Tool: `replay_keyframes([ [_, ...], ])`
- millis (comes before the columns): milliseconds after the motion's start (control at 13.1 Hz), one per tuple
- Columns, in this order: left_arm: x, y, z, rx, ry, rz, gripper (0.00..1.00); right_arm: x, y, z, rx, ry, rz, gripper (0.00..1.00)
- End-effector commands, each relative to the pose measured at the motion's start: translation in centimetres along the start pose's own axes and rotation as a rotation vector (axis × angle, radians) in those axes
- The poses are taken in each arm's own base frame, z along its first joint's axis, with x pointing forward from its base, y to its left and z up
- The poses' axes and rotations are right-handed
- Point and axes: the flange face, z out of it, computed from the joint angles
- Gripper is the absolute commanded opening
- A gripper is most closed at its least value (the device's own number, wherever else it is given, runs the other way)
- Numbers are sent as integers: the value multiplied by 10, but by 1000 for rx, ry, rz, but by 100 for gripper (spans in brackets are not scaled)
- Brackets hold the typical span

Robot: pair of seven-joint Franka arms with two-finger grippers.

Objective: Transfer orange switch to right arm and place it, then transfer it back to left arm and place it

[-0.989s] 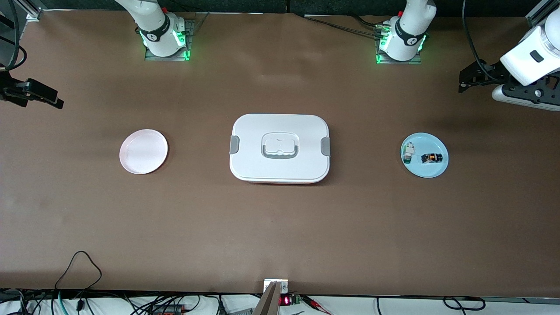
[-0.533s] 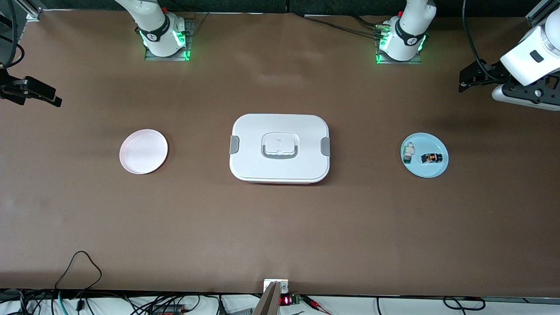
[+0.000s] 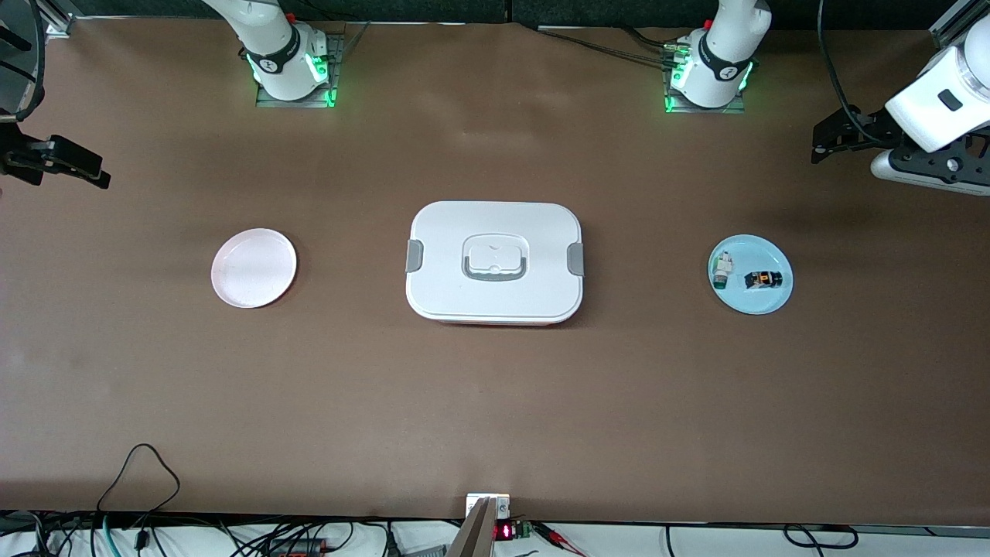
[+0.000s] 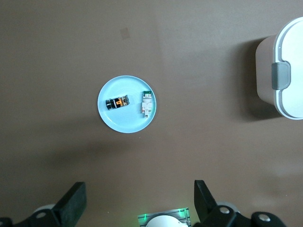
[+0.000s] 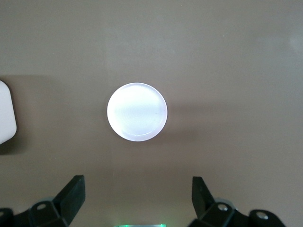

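On one blue plate (image 3: pixel 762 302) — one orange switch (image 3: pixel 762 279), one white component (image 3: pixel 722 270), both claws apart — left claw (image 4: pixel 137 203), right claw (image 5: pixel 137 201)

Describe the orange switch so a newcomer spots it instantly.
Start at the big white box mid-table, then go toward the left arm's end to the pale blue plate. The orange switch is the black, orange-marked cylinder on it, not the white component with a green end.

your front view looks steeply down across the whole table (image 3: pixel 495 402), bases along its top edge. each wrist view stares straight down from high up: left shares the blue plate (image 4: pixel 127 120), right the pink plate (image 5: pixel 137 123).
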Motion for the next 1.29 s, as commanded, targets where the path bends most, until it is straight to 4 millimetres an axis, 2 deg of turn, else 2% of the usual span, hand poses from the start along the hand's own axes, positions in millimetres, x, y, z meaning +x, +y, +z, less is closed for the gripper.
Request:
replay_keyframes([
  [0, -4, -11, 0, -6, -21, -38, 100, 1, -1, -4, -14, -7, -12, 100],
  [152, -1, -14, 6, -7, -42, -38, 100, 1, 0, -3, -14, -9, -11, 100],
  [304, 2, -16, 23, -14, -122, -39, 100, 1, 0, -3, -17, -10, -11, 100],
  [457, 6, -39, 39, -31, -171, -73, 100, 1, 1, -3, -17, -10, -9, 100],
  [533, 9, -52, 52, -40, -198, -90, 100, 1, 0, -3, -17, -10, -11, 100],
  [761, 32, -61, 90, -47, -233, -100, 100, 1, 1, -3, -18, -10, -8, 100],
  [913, 41, -65, 120, -18, -225, -105, 100, 7, 6, 8, -18, -29, 6, 100],
  [1218, 46, -65, 219, -2, -160, -135, 100, 8, 5, 8, -20, -32, -5, 100],
])
